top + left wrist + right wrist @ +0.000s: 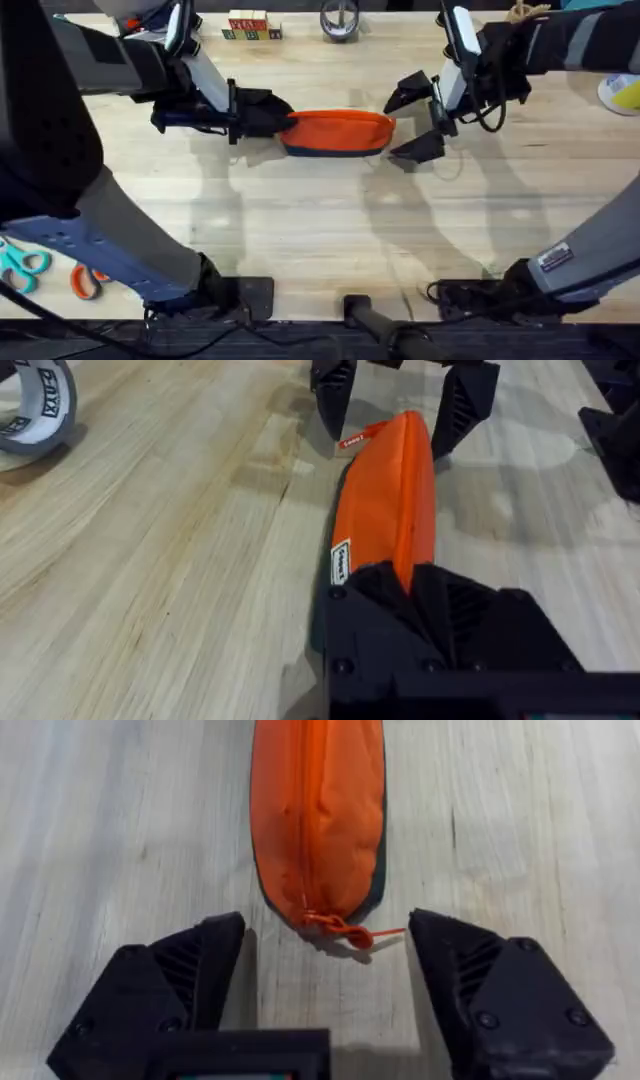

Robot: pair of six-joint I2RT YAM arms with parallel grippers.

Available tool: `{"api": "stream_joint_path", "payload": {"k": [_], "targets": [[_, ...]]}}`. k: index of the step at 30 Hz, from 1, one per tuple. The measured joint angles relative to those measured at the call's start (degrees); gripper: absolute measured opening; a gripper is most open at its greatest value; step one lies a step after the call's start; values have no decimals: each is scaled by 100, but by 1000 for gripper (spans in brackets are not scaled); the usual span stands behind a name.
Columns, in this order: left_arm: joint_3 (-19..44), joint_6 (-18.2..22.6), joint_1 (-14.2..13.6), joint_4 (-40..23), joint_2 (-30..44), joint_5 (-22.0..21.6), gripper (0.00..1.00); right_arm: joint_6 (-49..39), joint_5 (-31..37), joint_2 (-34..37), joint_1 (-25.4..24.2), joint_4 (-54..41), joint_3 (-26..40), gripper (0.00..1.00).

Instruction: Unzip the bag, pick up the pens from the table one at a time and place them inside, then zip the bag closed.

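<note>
Two grippers work on the bag [338, 132] at mid-table [300, 230]: our left gripper [278, 116] is clenched on its left end to anchor it, while our right gripper [325, 970] waits spread around the zipper pull [345, 930], probably for pulling.

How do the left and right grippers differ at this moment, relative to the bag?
The left gripper is shut on one end of the bag; the right gripper is open, touching nothing. The left holds the fabric end, while the right faces the opposite end, its fingers either side of the zipper pull cord. Both have black fingers and sit low over the table.
</note>
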Motion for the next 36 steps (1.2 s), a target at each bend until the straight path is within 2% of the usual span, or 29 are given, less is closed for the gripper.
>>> {"api": "stream_joint_path", "payload": {"k": [28,30,32,36], "targets": [[0,-2,0,0,0,0,41,0,30,0,0,0,0,974],[0,-1,0,0,0,0,41,-9,30,0,0,-1,0,883],[0,-2,0,0,0,-2,41,-12,29,0,0,-2,0,718],[0,-1,0,0,0,-1,41,-17,-41,0,0,-32,0,202]]}}
